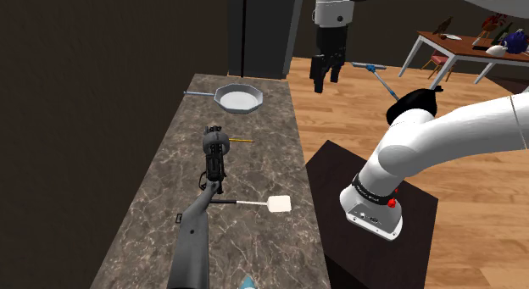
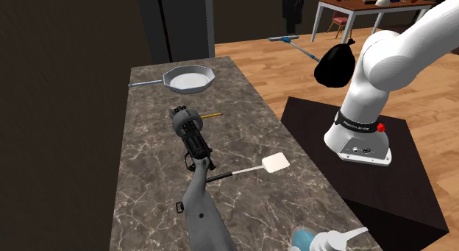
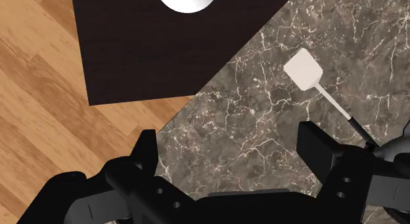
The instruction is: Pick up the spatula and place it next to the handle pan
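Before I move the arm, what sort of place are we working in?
Probably a home kitchen opening onto a dining area: a stone-patterned counter carries a frying pan and a spatula, the floor is wood, and a table stands farther back.

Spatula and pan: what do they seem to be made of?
Spatula: flat matte white blade, thin pale shaft with dark end; perhaps plastic, unclear. Pan: pale grey, faceted rim, faint sheen, thin grey handle; probably metal.

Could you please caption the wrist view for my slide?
Open hand hovers above marbled counter, white spatula lying nearby, not grasped.
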